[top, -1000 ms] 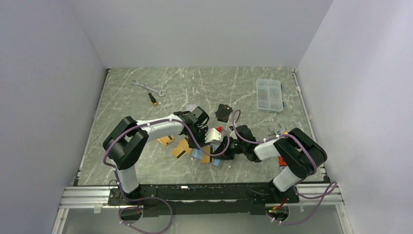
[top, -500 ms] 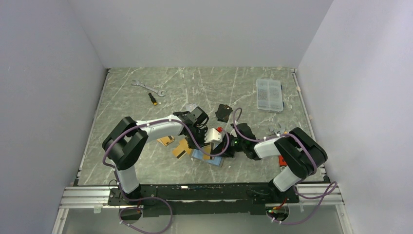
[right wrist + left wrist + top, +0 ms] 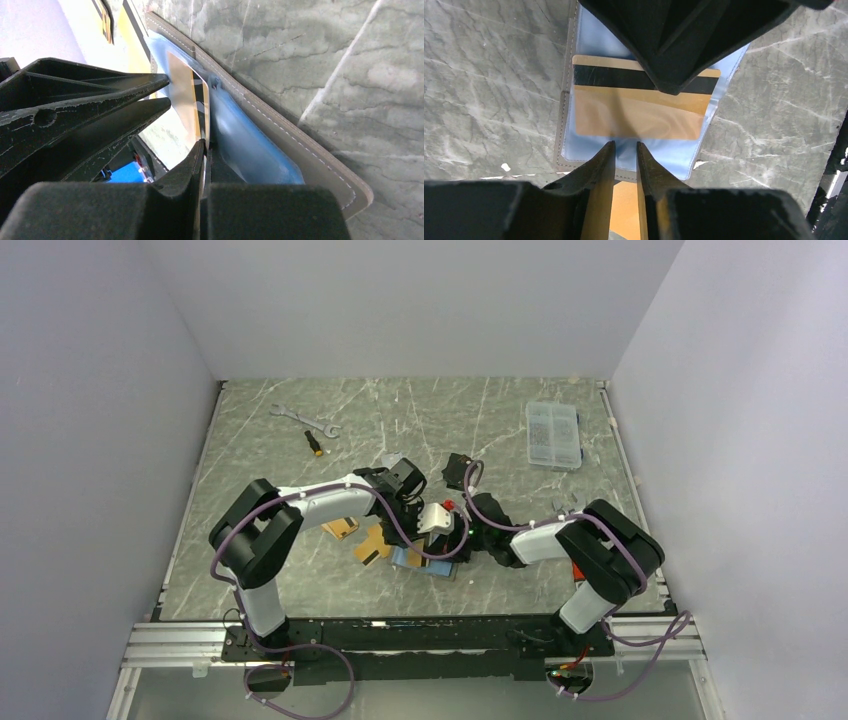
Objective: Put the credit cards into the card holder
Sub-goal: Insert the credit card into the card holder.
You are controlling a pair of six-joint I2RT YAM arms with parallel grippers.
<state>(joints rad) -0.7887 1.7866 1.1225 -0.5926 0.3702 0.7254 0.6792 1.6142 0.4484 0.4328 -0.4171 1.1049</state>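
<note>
Insp. rpt, both arms, mid-table.

Card holder [image 3: 594,37]: lies open on the marble table [image 3: 250,450] with the blue sleeves up, between my two wrists. Grey stitched rim visible along one side.

R gripper [image 3: 204,146]: clenched on the stripe-side edge of a gold card [image 3: 639,107]. Card is part-way in a sleeve. Its plain gold half sits under the clear film and the black stripe is outside the pocket mouth.

L gripper [image 3: 625,147]: jaws nearly together, tips at the sleeve edge opposite the R gripper. Film shows in the slit between them. Poss. a pinch on the film, but I cannot tell from this angle.

Other items: spare gold cards [image 3: 372,546] loose just left of the holder. Spanner [image 3: 305,420] and clear box [image 3: 553,435] are further back, well apart from the work; black pouch is just behind the grippers.
</note>
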